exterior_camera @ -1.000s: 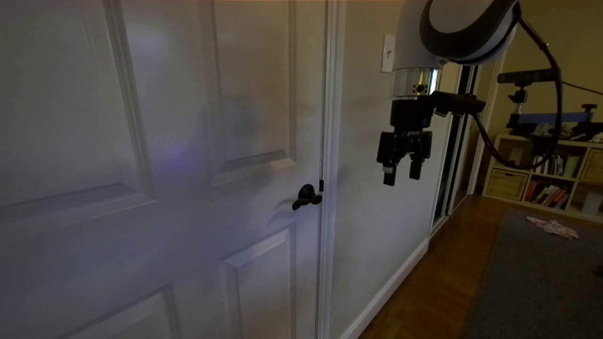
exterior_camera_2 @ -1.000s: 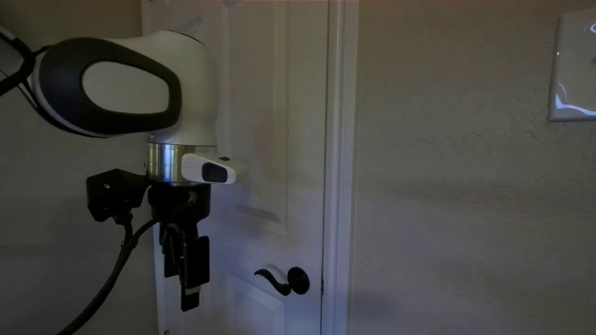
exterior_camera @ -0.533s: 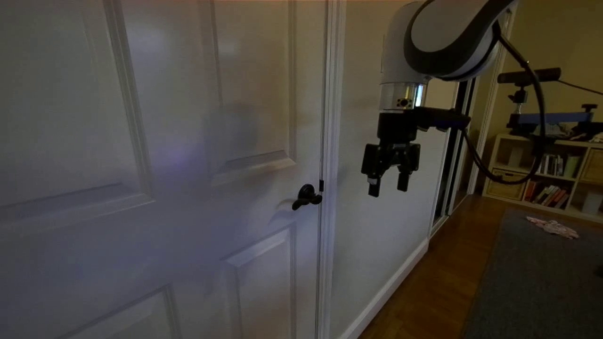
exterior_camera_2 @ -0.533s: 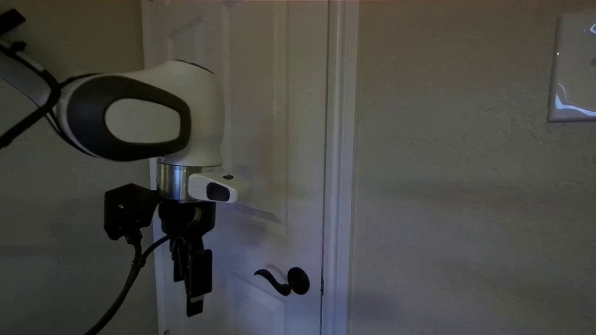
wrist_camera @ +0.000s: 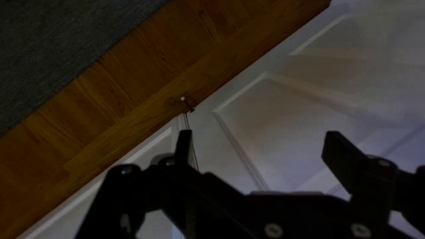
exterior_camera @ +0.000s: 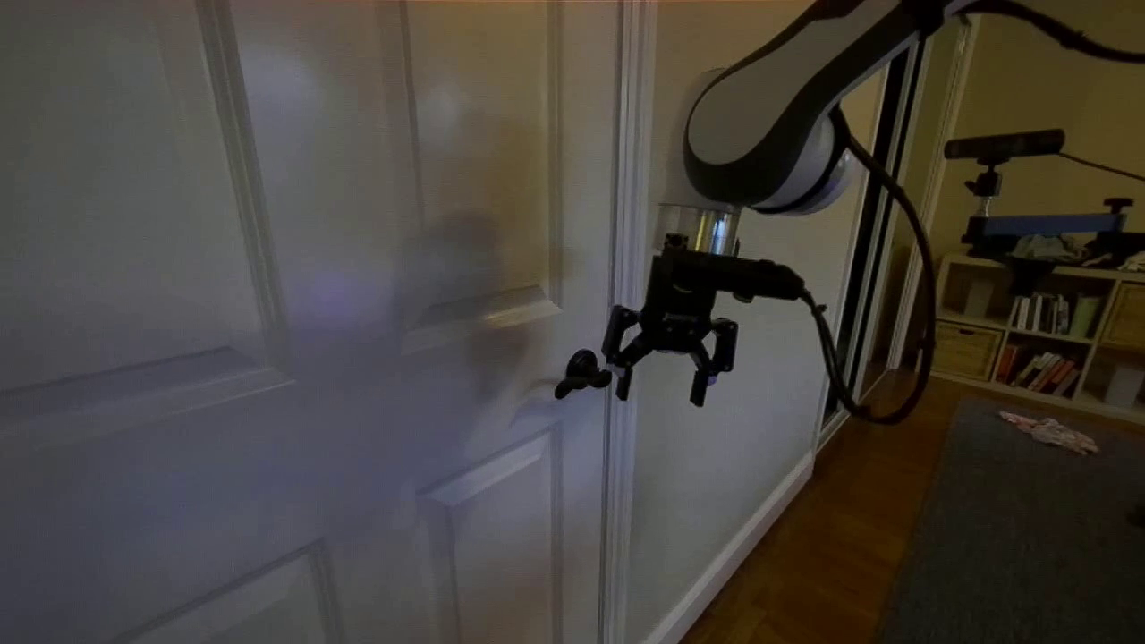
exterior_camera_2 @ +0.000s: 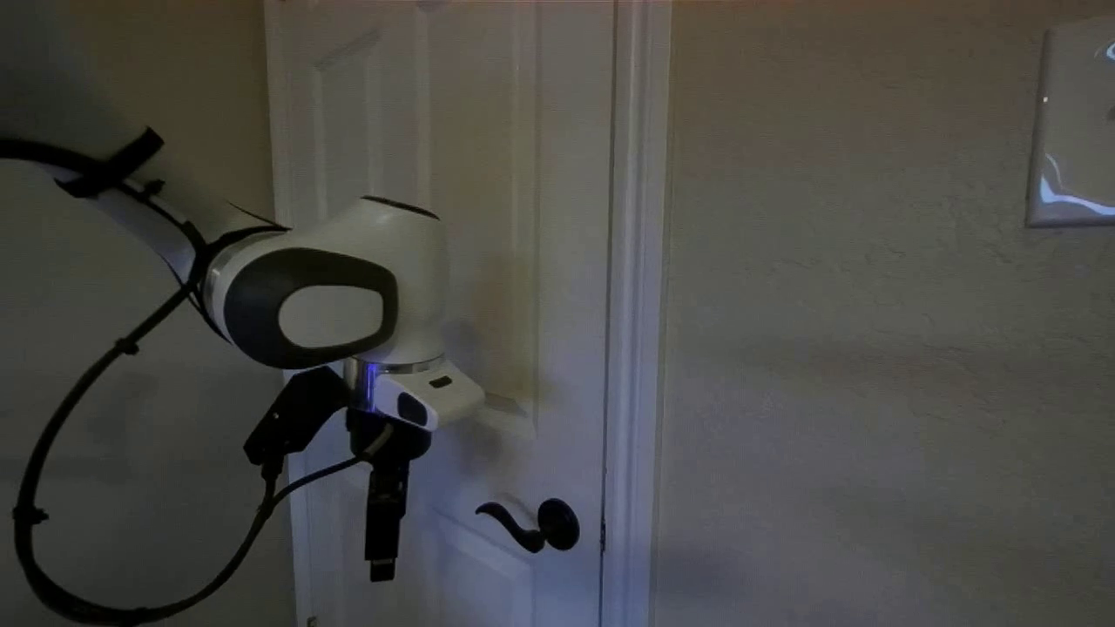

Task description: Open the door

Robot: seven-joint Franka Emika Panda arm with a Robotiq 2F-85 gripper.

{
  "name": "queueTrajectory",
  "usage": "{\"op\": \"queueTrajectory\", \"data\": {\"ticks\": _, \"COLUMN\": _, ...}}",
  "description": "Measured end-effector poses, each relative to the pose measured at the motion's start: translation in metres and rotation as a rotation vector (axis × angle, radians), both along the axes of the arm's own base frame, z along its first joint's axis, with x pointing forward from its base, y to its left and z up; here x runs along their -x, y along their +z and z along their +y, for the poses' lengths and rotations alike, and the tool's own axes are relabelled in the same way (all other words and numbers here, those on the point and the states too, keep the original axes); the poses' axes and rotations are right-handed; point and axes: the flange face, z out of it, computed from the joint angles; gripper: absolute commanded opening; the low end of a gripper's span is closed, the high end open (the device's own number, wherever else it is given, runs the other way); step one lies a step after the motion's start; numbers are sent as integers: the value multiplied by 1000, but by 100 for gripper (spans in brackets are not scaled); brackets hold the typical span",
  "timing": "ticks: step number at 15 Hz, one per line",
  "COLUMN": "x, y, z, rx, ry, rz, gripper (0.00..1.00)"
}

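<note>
In an exterior view the white panelled door [exterior_camera: 340,268] fills the left half, closed against its frame [exterior_camera: 632,224], with a black lever handle [exterior_camera: 582,376] near its edge. The arm [exterior_camera: 760,116] reaches down from the top right, and the gripper [exterior_camera: 661,388] hangs with its jaws spread wide — from this side one tip shows just beside the handle. Farther back, a shelf unit [exterior_camera: 1060,341] holds books [exterior_camera: 1042,371] and a woven basket [exterior_camera: 964,353], while a pale cloth [exterior_camera: 1048,431] lies on the grey rug [exterior_camera: 1011,528] next to a strip of wooden floor [exterior_camera: 832,537]. In an exterior view a glossy plate [exterior_camera_2: 1076,131] sits on the wall [exterior_camera_2: 827,261] at the right edge; the gripper points down in front of the door, left of the handle and apart from it, its jaws edge-on. In the wrist view the dark fingers [wrist_camera: 183,146] stand well apart, white door panels showing between them; floor and rug cross the upper left, with a small white-tipped object [wrist_camera: 187,104] near the door's foot.
</note>
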Motion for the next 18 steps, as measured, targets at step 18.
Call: {"op": "queueTrajectory", "data": {"ticks": 18, "x": -39, "y": -35, "z": -7, "rx": -150, "ry": -381, "rz": -91, "gripper": 100}}
